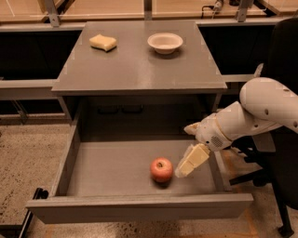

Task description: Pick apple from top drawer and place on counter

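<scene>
Speckled floor [28,153] under dim warm light, pale wooden bench [116,8] behind.

Cream tool [187,149] hangs in the grey top drawer [139,208] beside the red-pink apple [161,169].

Counter [139,69], grey: yellow sponge [103,42] at far-left corner; white bowl [165,42] by far edge, right of centre. Top drawer [107,167] below front edge: apple [161,169]; my gripper [185,149], jaws apart, just right of it.
</scene>
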### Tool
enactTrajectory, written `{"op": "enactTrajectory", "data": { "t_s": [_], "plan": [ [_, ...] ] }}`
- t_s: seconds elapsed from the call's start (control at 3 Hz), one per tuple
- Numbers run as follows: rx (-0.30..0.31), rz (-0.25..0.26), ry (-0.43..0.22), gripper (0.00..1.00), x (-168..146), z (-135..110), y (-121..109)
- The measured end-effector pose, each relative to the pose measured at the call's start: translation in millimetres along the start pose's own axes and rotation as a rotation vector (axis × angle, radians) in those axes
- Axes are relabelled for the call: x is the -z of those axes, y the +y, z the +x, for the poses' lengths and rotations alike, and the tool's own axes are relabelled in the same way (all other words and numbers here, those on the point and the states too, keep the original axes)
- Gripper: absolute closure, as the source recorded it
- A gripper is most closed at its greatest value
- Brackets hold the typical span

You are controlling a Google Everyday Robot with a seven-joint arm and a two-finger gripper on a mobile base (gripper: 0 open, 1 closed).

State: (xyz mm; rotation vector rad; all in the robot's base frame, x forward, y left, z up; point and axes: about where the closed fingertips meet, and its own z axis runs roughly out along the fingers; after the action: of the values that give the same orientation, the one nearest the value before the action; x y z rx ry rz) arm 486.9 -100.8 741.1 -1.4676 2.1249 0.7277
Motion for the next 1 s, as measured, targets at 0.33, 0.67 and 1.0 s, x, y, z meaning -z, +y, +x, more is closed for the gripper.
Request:
{"op": "enactTrajectory", "data": {
  "t_s": [0.33,0.67,1.0],
  "plan": [
    [-0.013,-0.017,-0.025,0.00,-16,3,2],
    [-0.011,-0.027,-0.070,0.00,-46,2,3],
    [-0.022,-0.022,-0.094,0.00,-79,5,0]
  ]
}}
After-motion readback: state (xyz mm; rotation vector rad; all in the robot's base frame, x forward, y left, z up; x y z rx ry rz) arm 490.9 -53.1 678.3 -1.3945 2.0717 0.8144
